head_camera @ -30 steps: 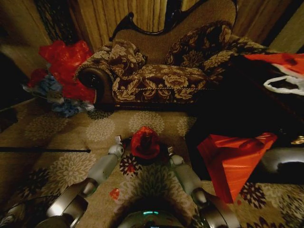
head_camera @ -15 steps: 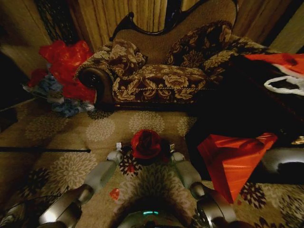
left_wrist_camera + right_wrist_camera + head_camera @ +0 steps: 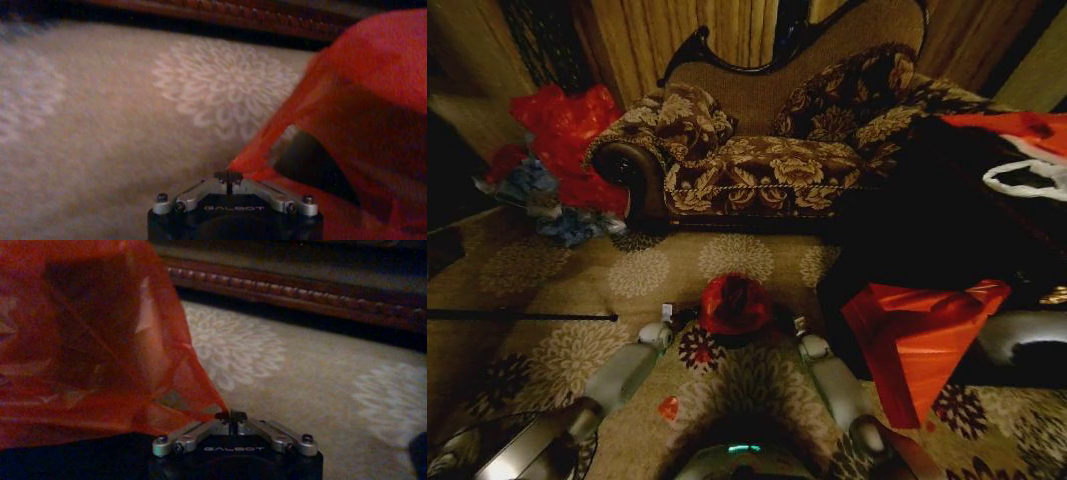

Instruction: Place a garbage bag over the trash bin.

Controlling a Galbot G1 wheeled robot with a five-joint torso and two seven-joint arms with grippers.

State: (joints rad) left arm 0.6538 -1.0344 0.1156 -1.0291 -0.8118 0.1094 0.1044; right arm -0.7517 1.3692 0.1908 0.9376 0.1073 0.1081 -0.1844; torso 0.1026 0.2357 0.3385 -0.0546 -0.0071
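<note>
— Red plastic first: where is the garbage bag (image 3: 735, 303)?
— On the flowered carpet (image 3: 577, 280) in front of the sofa (image 3: 767, 150), bunched over the top of the trash bin (image 3: 779, 322), which shows as a dark rim beneath it. It sits between the two arms.

— And the tools?
— The left tool (image 3: 665, 316) is just beside the bag on its left; the left wrist view shows its fingers pinched together on a drawn-out edge of the red film (image 3: 347, 115), with the black bin wall (image 3: 310, 160) under the film. The right tool (image 3: 800, 328) is on the other side, and the right wrist view shows it clenched on a corner of the bag (image 3: 87, 340) too, the film pulled taut to its tip.

— What lies farther out?
— A flat red stack (image 3: 917, 335) to the right, leaning against a dark bulky mass (image 3: 937, 220). Far left, beside the sofa's arm, a mound of red and blue plastic (image 3: 562, 160)
</note>
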